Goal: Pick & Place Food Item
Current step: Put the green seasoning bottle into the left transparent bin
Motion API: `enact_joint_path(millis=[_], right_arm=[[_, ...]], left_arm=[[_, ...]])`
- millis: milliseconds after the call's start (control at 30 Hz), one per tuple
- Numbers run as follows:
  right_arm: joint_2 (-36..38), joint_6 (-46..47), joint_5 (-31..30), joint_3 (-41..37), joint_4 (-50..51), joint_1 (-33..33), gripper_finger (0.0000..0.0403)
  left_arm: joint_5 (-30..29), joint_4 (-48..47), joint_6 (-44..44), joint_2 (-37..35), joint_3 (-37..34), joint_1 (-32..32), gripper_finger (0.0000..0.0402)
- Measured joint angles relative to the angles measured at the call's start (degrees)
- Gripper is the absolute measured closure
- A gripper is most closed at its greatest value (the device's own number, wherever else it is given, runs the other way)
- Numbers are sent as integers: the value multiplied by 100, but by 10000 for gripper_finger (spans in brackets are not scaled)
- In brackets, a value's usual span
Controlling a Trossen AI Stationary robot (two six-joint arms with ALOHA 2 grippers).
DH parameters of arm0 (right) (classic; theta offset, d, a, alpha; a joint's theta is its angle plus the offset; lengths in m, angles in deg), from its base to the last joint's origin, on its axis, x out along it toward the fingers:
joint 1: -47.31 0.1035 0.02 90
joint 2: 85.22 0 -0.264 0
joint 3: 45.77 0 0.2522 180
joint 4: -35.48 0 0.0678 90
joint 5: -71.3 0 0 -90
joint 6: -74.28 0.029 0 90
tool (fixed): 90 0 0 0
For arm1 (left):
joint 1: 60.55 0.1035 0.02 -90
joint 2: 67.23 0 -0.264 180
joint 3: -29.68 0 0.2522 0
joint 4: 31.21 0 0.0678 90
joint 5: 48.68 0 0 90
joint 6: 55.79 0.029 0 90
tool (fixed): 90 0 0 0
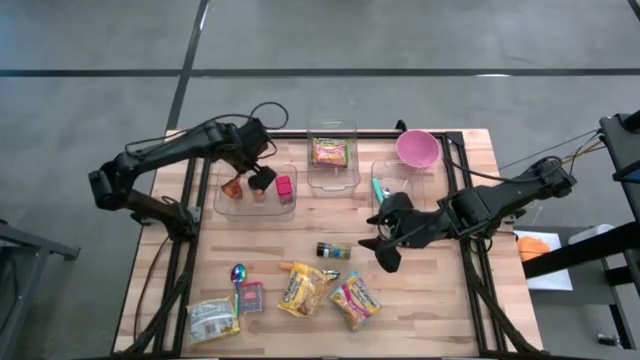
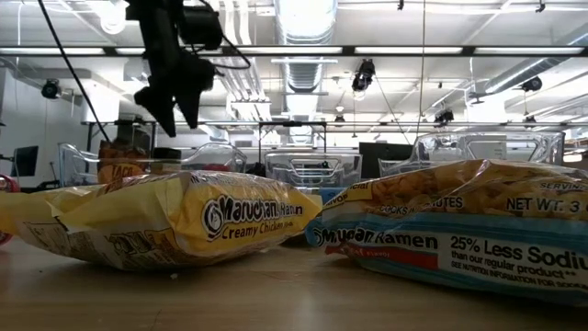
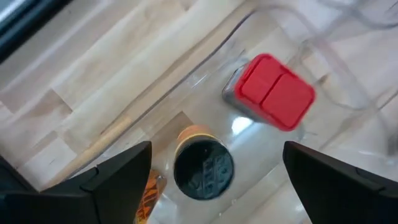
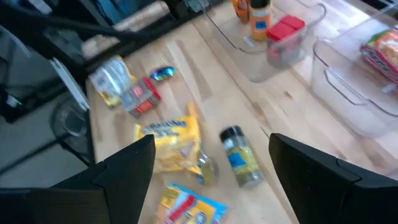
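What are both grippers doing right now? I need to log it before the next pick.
Left gripper: open, empty, above the left clear bin.
Right gripper: open, empty, above the table near the lying spice jar.

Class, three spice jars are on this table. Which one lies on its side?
The black-capped jar with the blue label, alone on the bare wood. The other two jars stand upright inside the clear bin.

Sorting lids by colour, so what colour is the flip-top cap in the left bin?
Red; the flip-top cap shows best in the left wrist view.
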Motion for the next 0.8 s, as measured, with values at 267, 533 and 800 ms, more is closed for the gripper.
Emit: enact_joint_path(millis=[267,533,800], right_arm=[[-263,-249,7,22,152,-68,95],[-846,-1496,126,22,122,-331,95],[-1498,-2814,728,158,152,-516,95]], left_arm=[[474,579,-427,-1078,-1,-188,30],[1578,1232,-891,-1653,-2,-706,30],[1696,1217,-1387,-1680,-10,-1135,30]])
